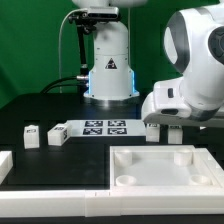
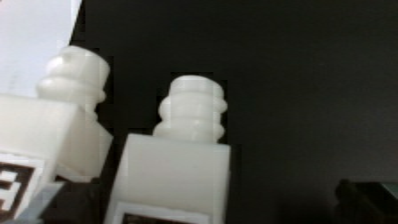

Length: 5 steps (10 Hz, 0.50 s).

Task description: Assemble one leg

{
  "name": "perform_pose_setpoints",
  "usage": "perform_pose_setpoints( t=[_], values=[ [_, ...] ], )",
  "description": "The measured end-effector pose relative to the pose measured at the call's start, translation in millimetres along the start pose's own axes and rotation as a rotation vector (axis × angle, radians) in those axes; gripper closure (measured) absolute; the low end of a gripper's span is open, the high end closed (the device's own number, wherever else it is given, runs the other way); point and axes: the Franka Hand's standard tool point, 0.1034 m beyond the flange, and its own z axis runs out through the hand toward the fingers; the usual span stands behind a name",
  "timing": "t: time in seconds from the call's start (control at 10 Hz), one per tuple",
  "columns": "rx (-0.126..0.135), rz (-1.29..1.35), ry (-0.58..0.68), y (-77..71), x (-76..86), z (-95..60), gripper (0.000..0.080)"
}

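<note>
Step in hand, as I judge it: the approach to pick up one leg. Nothing is gripped yet as far as can be seen.

- The arm's white hand hangs low at the exterior view's right. Its dark fingers (image 1: 150, 124) are just above the black surface (image 1: 20, 110). They are spread open.
- Wrist view: a small stubby white plastic leg with a ridged screw end (image 2: 178, 160) sits near the centre of the picture. A second leg of the same kind (image 2: 68, 115) is just beside it, with a thin dark gap between the two. A corner of a black-and-white tag shows on the second leg.
- Exterior view: both lie under the hand, just behind the large white square tray-like tabletop with corner holes (image 1: 190, 172).
- Two more white legs (image 1: 57, 133) stand well apart towards the exterior view's left, beside the flat white marker board (image 1: 100, 128).

Next move calls for:
- centring the fingers on one leg only;
- enough clearance from its close neighbour, which could otherwise be nudged or pinched along with it;
- a grip on the body, leaving the screw end free for a corner hole.
</note>
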Motion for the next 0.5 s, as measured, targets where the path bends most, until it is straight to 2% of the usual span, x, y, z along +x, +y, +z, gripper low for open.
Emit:
perform_pose_setpoints(
  t=[0.2, 0.4, 0.5],
  values=[
    [0.003, -0.003, 0.006, 1.5, 2.3, -0.1, 0.015],
    [0.012, -0.006, 0.005, 10.0, 5.0, -1.5, 0.015],
    [0.013, -0.005, 0.005, 10.8, 5.3, -2.2, 0.0178]
  ],
)
